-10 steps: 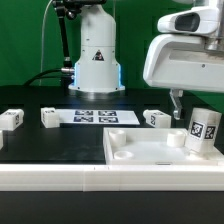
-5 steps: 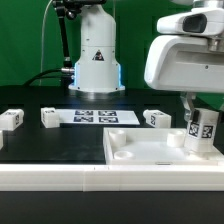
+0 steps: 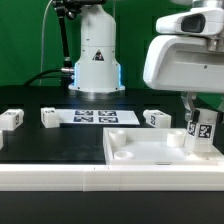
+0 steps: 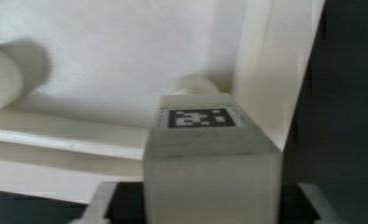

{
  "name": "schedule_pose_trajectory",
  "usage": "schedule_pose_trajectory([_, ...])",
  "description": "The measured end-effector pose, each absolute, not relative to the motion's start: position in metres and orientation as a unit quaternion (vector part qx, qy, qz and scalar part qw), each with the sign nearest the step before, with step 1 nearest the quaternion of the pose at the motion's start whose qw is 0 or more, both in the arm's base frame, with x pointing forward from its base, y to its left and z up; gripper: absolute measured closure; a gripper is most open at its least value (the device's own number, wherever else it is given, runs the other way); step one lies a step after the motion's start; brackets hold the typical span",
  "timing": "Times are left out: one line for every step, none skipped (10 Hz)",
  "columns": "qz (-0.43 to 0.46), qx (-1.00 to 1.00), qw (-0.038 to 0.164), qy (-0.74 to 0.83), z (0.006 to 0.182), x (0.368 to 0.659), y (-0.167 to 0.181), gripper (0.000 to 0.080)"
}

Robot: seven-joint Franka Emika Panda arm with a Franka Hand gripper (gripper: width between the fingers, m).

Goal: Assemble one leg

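Observation:
A white leg [image 3: 203, 133] with a marker tag stands upright in the socket at the corner of the white tabletop panel [image 3: 150, 152] on the exterior view's right. My gripper [image 3: 201, 110] comes down from above and is shut on the leg's upper part; one finger [image 3: 189, 102] shows beside it. In the wrist view the leg [image 4: 207, 150] fills the space between the two fingers of the gripper [image 4: 202, 208], tag facing up. Three more legs lie on the black table [image 3: 10, 119], [image 3: 48, 116], [image 3: 156, 119].
The marker board [image 3: 95, 117] lies flat behind the panel, in front of the robot base [image 3: 96, 55]. The panel has a round socket at its near left corner [image 3: 122, 153]. A green wall stands behind.
The visible finger moved toward the exterior view's right and closed against the leg. The leg stayed in the socket.

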State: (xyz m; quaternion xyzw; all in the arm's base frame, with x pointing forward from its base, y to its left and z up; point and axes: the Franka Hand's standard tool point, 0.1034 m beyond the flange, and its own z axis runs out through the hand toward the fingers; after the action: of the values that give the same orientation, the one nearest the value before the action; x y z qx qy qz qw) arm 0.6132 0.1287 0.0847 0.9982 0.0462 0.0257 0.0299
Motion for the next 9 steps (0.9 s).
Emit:
schedule_pose_trajectory([0.021,0.999,0.017,-0.026,0.0851,0.6130,0.1268,0.0508])
schedule_pose_trajectory([0.018,0.994,0.007,-0.105,0.0848,0.6126,0.1251,0.0508])
schedule_pose_trajectory([0.019,0.986,0.001,-0.164,0.0837,0.6122,0.1242,0.0508])
schedule_pose_trajectory([0.021,0.975,-0.003,-0.222,0.0834,0.6125,0.1231,0.0508])
schedule_pose_trajectory([0.021,0.962,-0.004,-0.271,0.0832,0.6126,0.1227,0.0507])
schedule_pose_trajectory([0.025,0.943,-0.007,-0.330,0.0829,0.6136,0.1221,0.0507])
schedule_pose_trajectory([0.028,0.929,-0.006,-0.369,0.0828,0.6134,0.1224,0.0507])
schedule_pose_trajectory([0.033,0.904,-0.010,-0.426,0.0830,0.6146,0.1218,0.0507])
schedule_pose_trajectory([0.033,0.877,-0.015,-0.480,0.0828,0.6143,0.1212,0.0507])
